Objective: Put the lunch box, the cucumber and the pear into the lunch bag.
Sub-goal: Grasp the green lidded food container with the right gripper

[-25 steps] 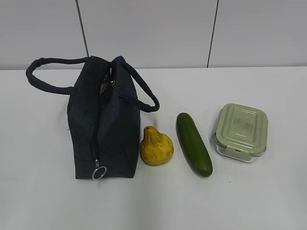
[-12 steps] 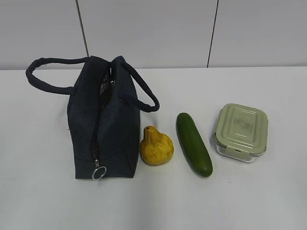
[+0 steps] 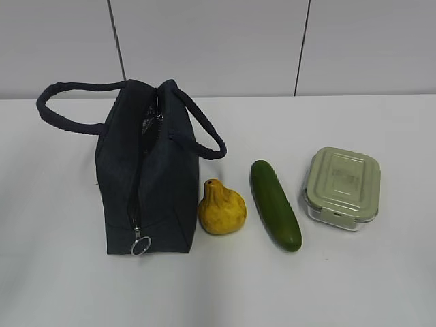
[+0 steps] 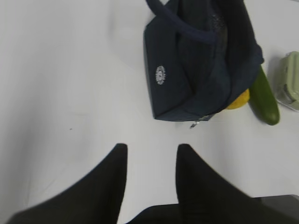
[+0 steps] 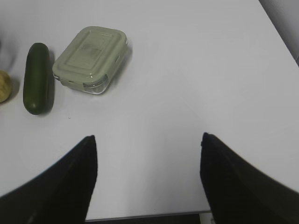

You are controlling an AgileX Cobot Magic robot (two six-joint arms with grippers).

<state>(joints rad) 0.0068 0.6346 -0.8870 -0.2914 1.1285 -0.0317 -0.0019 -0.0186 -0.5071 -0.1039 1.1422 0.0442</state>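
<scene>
We see both grippers, left gripper (image 4: 150, 161) and right gripper (image 5: 148, 158), spread, holding nothing. Lunch bag (image 3: 146, 184), pear (image 3: 222, 208), cucumber (image 3: 274, 204), lunch box (image 3: 342, 187) sit in a row on table (image 3: 381, 272).

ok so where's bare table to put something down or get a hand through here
Open table runs along the front edge, right of the lunch box, and left of the lunch bag. It is crowded in the middle: the pear sits against the bag, with only narrow gaps either side of the cucumber. Both grippers, left and right, hang over bare table.
</scene>
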